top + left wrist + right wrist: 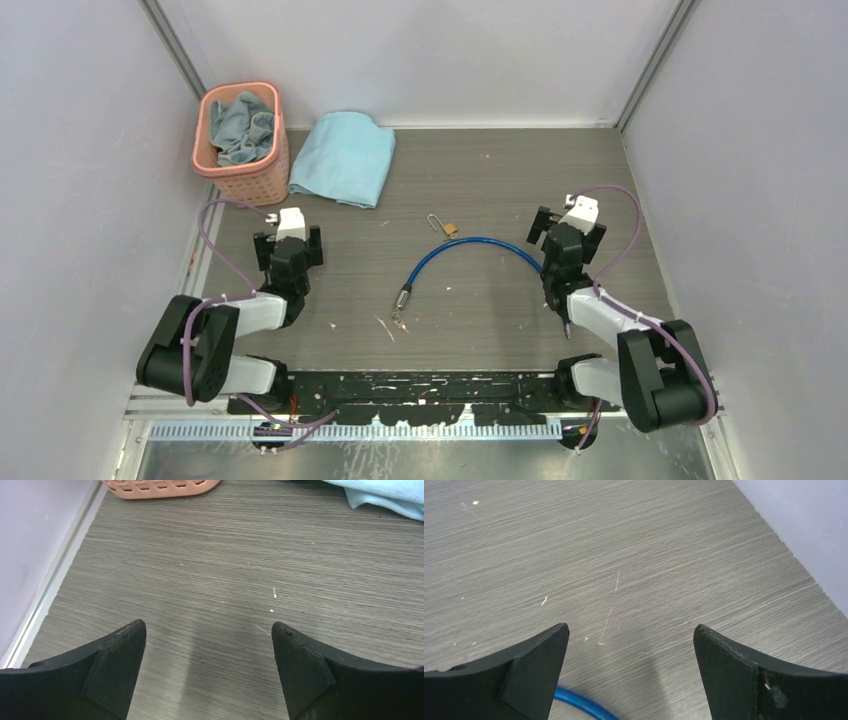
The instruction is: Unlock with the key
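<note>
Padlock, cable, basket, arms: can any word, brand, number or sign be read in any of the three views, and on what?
No text is readable in any view.
The padlock: any stamp on its brass body is too small to read.
The blue cable, pink basket and folded cloth: no marking shows.
The left gripper and right gripper: plain black fingers, no label shows.

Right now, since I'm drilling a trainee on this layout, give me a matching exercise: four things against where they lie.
Things:
1 pink basket
2 light blue towel
3 brass padlock
4 blue cable

Places:
A curves across the middle
B far left corner
C just right of the basket
D just beyond the curve's top

Pairs: 1-B, 2-C, 3-D, 4-A
</note>
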